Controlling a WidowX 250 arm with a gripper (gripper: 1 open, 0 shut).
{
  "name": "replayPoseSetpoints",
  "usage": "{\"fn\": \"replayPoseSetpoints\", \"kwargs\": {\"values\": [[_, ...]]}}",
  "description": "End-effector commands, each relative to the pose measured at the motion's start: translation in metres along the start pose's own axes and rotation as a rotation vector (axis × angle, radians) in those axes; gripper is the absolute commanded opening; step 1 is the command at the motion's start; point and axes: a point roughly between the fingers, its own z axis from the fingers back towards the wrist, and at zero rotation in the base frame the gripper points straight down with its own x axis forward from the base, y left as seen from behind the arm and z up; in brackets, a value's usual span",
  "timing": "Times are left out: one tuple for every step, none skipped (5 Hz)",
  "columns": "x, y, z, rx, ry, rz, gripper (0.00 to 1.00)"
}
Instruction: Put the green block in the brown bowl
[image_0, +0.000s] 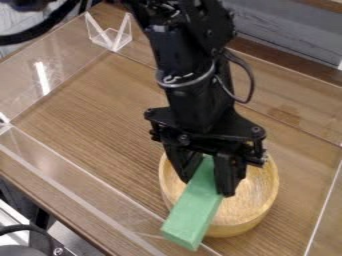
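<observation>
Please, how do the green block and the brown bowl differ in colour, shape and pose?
The green block is plain bright green, while the brown bowl is light brown. The block is long and straight-edged; the bowl is round. The block is held tilted in the gripper, its lower end over the bowl's rim, whereas the bowl sits upright on the table.

the green block (195, 212) looks smooth and matt, and the pale bowl (250, 206) looks like smooth wood with a soft sheen. the tabletop (94, 122) is brown, grained wood, with a glossy, clear plastic-like surface catching bright reflections toward the left.
</observation>
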Motion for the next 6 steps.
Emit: {"fn": "replayPoseSetpoints", "kwargs": {"values": [[0.005, 0.000, 0.005, -0.013, -0.039, -0.005, 0.00], [0.005, 0.001, 0.002, -0.015, -0.043, -0.005, 0.00], [0.006, 0.002, 0.000, -0.016, -0.047, -0.005, 0.00], [0.007, 0.003, -0.003, -0.018, -0.052, -0.005, 0.00], [0.008, 0.004, -0.005, -0.021, -0.055, -0.005, 0.00], [0.009, 0.005, -0.007, -0.023, -0.058, -0.005, 0.00]]}}
